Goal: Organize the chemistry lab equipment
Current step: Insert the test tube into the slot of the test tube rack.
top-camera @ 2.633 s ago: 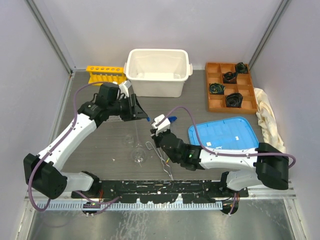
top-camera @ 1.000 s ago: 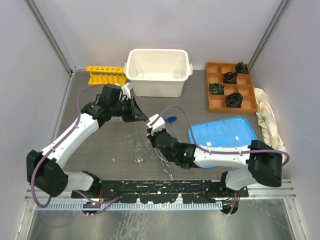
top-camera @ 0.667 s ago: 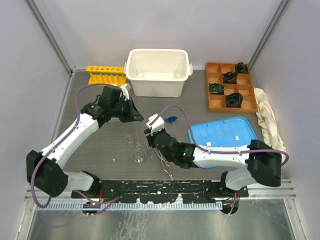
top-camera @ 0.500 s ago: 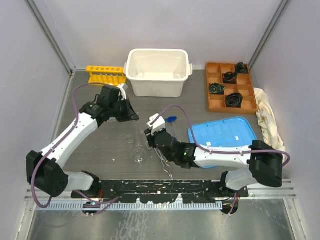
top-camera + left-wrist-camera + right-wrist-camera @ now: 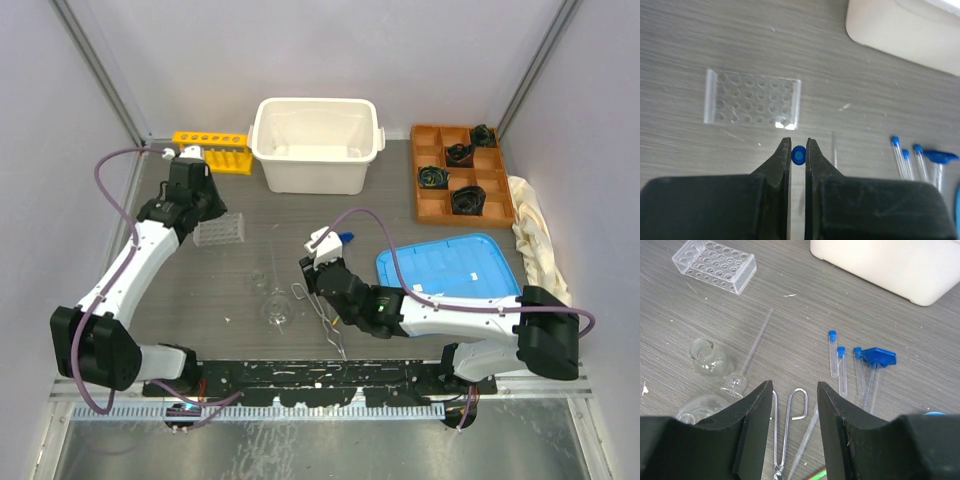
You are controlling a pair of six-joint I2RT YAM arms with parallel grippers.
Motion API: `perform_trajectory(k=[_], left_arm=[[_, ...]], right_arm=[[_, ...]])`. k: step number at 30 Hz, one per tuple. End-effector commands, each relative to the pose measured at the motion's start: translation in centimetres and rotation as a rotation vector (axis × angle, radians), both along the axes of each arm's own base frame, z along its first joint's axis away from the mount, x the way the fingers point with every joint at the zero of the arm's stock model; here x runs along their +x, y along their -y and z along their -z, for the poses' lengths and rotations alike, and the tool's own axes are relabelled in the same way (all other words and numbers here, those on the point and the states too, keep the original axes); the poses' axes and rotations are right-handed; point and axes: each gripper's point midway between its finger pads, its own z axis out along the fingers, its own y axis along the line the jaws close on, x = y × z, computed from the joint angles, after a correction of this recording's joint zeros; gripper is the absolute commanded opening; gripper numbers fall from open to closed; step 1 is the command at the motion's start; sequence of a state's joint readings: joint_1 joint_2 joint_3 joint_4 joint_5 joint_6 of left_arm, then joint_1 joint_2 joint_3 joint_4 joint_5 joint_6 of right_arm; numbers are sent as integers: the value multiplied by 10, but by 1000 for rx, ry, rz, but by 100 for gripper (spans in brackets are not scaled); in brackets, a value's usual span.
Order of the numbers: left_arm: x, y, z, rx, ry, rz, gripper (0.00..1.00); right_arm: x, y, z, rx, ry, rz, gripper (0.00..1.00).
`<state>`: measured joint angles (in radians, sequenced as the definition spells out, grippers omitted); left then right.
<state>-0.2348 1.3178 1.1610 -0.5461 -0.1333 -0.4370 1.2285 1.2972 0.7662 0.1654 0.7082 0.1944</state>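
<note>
Of the blue-capped clear test tube (image 5: 798, 155) pinched in my left hand (image 5: 796, 145) I see only the cap, end-on. Its glass is hidden behind my fingers. In the top view that tube is too small to pick out. The white plastic tub (image 5: 900, 25) is cut off by the top edge in both wrist views. Under my right hand (image 5: 794, 387), whose fingers stand apart, the metal wire tongs (image 5: 775, 430) run off the bottom edge. The nearest small clear glass flask (image 5: 697, 407) is half hidden behind one finger. Of the green spatula (image 5: 816, 474) only a sliver shows at the bottom edge.
</note>
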Motion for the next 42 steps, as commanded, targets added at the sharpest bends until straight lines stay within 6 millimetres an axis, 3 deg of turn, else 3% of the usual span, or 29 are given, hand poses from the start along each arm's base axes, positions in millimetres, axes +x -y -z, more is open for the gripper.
perform_trajectory(k=[1,6,18,27,42], left_arm=[[37,-31,-22,135,189,-116,0],[61,-37,-11,187,246,-145,0],[105,-20,26,159,286,-116,0],[106,-12,31,107,302,-103,0],[98,-8,39,102,278,-86,0]], right_arm=[[5,17,-17,67,-3,68,47],[16,32,-14,114,-36,96,48],[45,52,-14,117,-55,136,48],[60,65,-12,115,-67,159,48],[64,66,-6,120,-82,160,48]])
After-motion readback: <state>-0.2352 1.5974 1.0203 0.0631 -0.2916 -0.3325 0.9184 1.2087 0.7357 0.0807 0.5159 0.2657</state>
